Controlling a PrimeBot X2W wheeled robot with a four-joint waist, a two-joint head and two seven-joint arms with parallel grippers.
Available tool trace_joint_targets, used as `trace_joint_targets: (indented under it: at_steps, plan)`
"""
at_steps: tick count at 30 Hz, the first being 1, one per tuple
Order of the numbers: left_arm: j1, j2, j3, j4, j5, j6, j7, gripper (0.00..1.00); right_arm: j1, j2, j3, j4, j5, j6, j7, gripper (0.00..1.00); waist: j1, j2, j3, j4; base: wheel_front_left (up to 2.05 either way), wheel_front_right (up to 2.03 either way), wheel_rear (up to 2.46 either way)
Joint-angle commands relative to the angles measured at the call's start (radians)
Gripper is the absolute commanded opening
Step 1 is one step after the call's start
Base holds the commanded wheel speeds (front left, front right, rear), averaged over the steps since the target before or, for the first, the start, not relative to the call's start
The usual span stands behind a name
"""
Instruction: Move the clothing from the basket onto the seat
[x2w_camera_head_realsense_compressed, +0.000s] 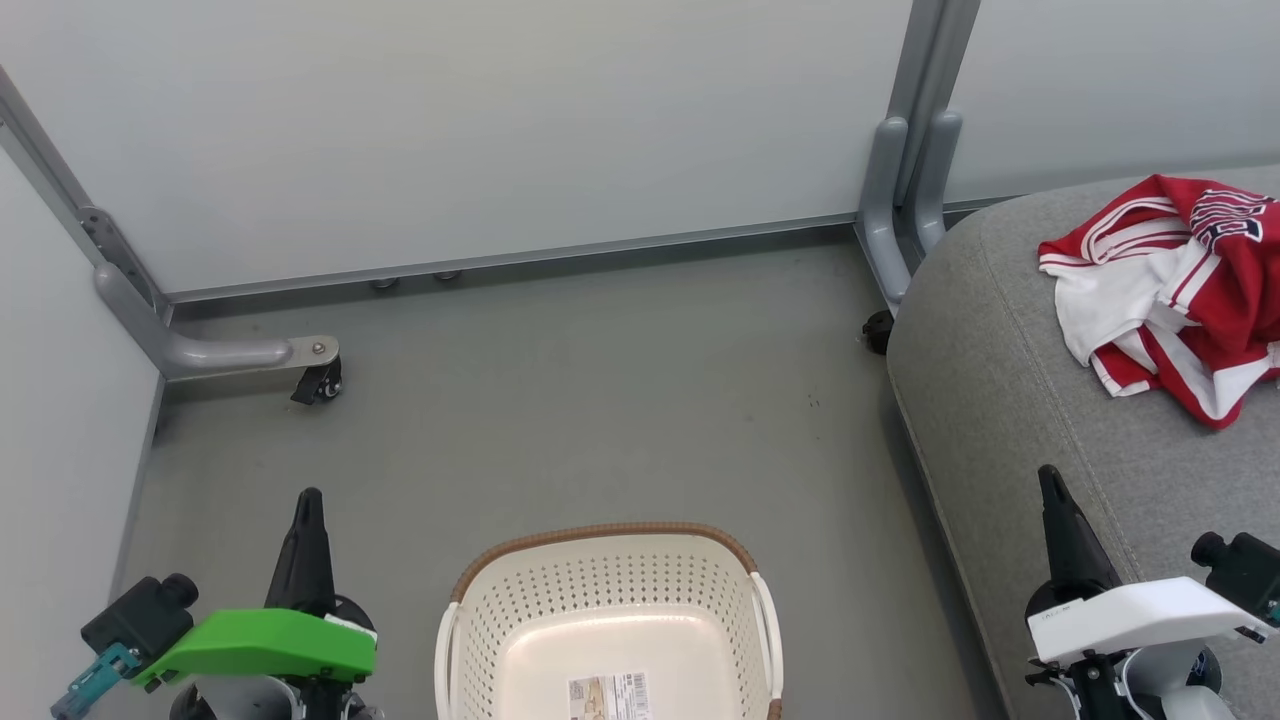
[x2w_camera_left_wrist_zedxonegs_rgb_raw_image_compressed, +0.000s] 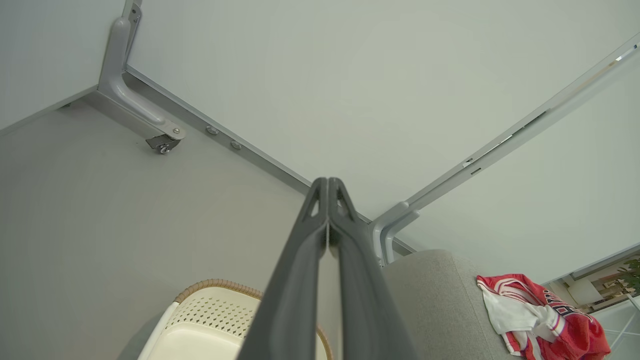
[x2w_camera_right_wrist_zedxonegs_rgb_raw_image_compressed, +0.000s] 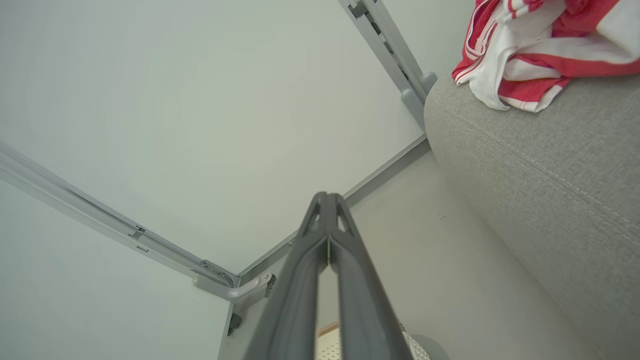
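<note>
The red and white clothing (x2w_camera_head_realsense_compressed: 1180, 290) lies crumpled on the grey seat (x2w_camera_head_realsense_compressed: 1010, 400) at the right, far from both grippers; it also shows as clothing (x2w_camera_left_wrist_zedxonegs_rgb_raw_image_compressed: 540, 320) and clothing (x2w_camera_right_wrist_zedxonegs_rgb_raw_image_compressed: 540, 55) in the wrist views. The cream basket (x2w_camera_head_realsense_compressed: 610, 620) with its brown rim stands on the floor at the bottom centre, and nothing but a label lies inside it. My left gripper (x2w_camera_head_realsense_compressed: 310, 500) is shut with nothing in it, left of the basket. My right gripper (x2w_camera_head_realsense_compressed: 1048, 478) is shut with nothing in it, over the seat's front edge. Both pairs of fingers (x2w_camera_left_wrist_zedxonegs_rgb_raw_image_compressed: 327, 182) (x2w_camera_right_wrist_zedxonegs_rgb_raw_image_compressed: 327, 196) are pressed together.
Pale partition walls (x2w_camera_head_realsense_compressed: 500, 130) close off the back and left. Grey metal feet with castors (x2w_camera_head_realsense_compressed: 318, 380) stand at the back left, and a grey post base (x2w_camera_head_realsense_compressed: 900, 200) rises beside the seat. Grey floor (x2w_camera_head_realsense_compressed: 600, 400) lies between basket and wall.
</note>
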Motion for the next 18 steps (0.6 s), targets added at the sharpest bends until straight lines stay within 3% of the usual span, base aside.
trace_joint_targets:
  at_steps: [1, 18]
  plan:
    - [-0.033, 0.002, 0.008, -0.01, -0.033, -0.006, 0.008, 0.0, -0.027, -0.009, -0.004, -0.006, 0.036, 0.0, 0.008, 0.0, 0.0001, 0.0032, 0.0, 0.0, 0.0, 0.0, 0.0]
    - [-0.043, 0.002, 0.038, -0.007, -0.236, -0.015, 0.062, 0.0, -0.045, -0.011, -0.016, 0.019, 0.243, 0.0, 0.061, 0.0, 0.0001, 0.0045, 0.002, -0.005, 0.0, 0.0, 0.0]
